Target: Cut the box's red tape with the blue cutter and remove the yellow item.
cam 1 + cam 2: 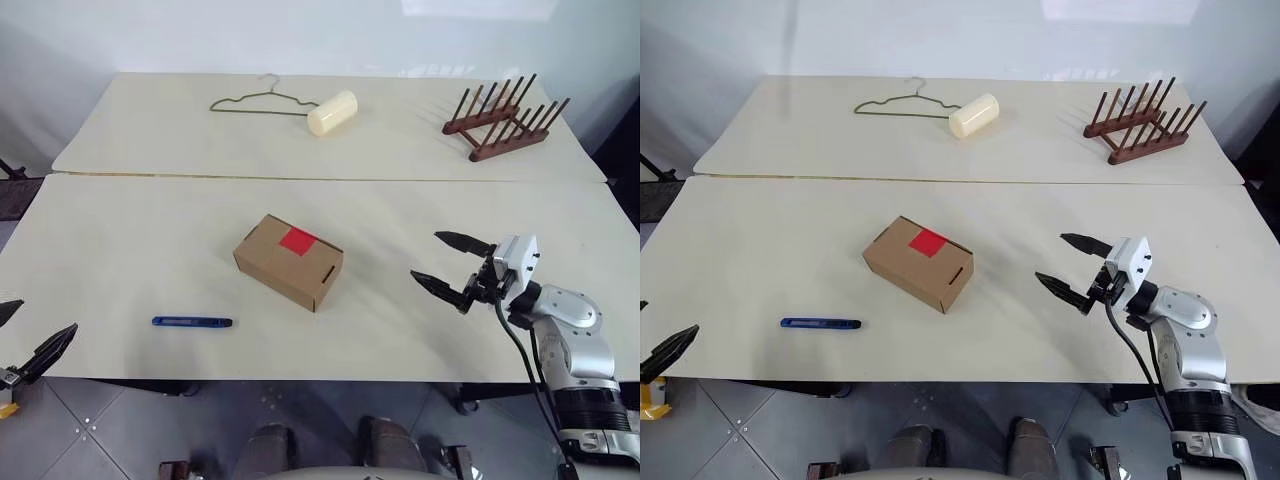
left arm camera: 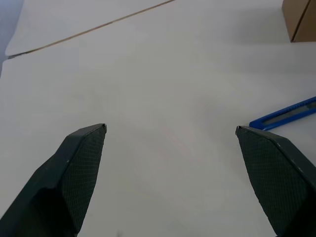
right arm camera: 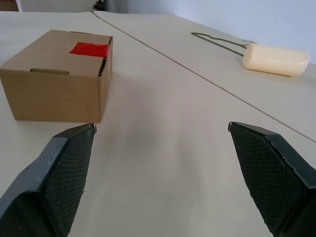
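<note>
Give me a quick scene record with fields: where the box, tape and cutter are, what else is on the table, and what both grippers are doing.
box: closed cardboard box in the middle of the near table
red tape: red tape on the box's top, uncut
blue cutter: blue cutter flat on the table, left of the box and nearer the front edge, apart from it
far table: wire hanger, cream cylinder at its right end, wooden rack
left gripper: left gripper open, holding nothing, cutter beside it
right gripper: right gripper open, holding nothing, right of the box
</note>
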Robot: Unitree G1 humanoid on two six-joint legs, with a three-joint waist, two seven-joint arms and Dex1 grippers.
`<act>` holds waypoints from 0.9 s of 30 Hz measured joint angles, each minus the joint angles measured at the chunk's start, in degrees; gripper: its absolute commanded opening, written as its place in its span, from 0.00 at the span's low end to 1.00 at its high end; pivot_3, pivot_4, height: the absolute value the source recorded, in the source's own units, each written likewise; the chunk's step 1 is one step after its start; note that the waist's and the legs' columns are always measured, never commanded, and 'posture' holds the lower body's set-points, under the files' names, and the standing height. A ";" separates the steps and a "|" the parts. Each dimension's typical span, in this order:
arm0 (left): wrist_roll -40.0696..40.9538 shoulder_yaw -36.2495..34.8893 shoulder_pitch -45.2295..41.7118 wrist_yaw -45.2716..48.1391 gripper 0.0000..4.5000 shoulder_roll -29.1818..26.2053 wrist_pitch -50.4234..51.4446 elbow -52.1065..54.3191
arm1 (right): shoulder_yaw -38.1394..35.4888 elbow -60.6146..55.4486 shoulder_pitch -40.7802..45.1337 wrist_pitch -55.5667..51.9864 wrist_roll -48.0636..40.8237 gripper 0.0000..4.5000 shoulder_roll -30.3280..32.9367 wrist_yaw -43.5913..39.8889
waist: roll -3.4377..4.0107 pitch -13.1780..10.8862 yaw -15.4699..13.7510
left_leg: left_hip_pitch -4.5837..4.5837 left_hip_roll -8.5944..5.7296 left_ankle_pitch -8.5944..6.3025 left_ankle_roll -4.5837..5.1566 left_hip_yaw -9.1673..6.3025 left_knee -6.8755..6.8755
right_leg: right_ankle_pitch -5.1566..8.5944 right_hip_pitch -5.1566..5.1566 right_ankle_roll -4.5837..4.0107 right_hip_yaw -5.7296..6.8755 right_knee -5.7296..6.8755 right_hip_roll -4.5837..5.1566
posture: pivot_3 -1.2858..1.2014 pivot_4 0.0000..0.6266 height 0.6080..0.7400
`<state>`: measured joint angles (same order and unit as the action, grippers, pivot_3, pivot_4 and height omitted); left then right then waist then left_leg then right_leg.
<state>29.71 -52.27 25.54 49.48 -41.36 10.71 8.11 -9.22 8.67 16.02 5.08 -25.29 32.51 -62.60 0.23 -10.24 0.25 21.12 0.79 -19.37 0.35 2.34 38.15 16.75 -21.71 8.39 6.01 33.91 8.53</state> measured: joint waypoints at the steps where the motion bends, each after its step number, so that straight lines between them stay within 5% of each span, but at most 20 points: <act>1: 0.00 0.00 -0.01 0.00 0.99 0.00 -0.01 0.14 | 0.00 0.01 0.01 0.01 0.00 1.00 0.00 -0.08 | 0.00 0.00 0.00 | 0.00 0.00 0.00 0.00 0.00 0.00 | 0.00 0.00 0.00 0.00 0.00 0.00 | 0.52 0.24 1.00; 12: 3.04 -0.05 0.47 0.31 0.99 0.26 3.86 3.00 | 0.00 3.09 1.91 1.33 0.02 1.00 -0.22 -2.97 | 0.00 0.00 0.04 | -0.01 0.01 0.00 0.00 0.01 0.02 | 0.00 0.00 0.00 -0.01 0.01 0.00 | 0.52 0.24 1.00; 17: 4.36 0.03 0.18 2.62 0.80 -0.92 5.43 3.49 | 1.10 3.44 3.96 0.86 -0.70 0.74 -0.35 -6.10 | 0.00 0.00 0.07 | 0.00 0.00 0.00 0.00 0.02 0.03 | 0.00 0.00 0.00 0.00 0.02 -0.01 | 0.52 0.24 1.00; 26: 4.61 6.95 0.43 2.65 0.16 -1.42 9.03 12.26 | 4.24 4.26 5.94 -0.33 1.14 0.02 -0.31 -6.92 | 0.00 0.00 0.04 | 0.01 0.00 0.00 0.00 0.01 0.06 | 0.00 0.00 0.00 -0.01 0.03 -0.01 | 0.52 0.24 1.00; 27: 4.62 8.45 -0.91 1.79 0.09 -1.41 9.96 12.67 | 4.71 4.73 6.61 -0.24 2.09 0.00 -0.45 -6.56 | 0.01 0.00 0.03 | -0.01 -0.02 0.00 0.00 0.01 0.08 | 0.00 0.00 0.00 -0.02 0.05 -0.01 | 0.52 0.24 1.00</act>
<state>34.33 -43.82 24.63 51.27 -42.77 20.67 20.78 -4.51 13.40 22.63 4.84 -23.20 32.06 -69.16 0.24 -10.24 0.28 21.11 0.77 -19.37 0.35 2.35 38.23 16.75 -21.71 8.39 5.99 33.96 8.52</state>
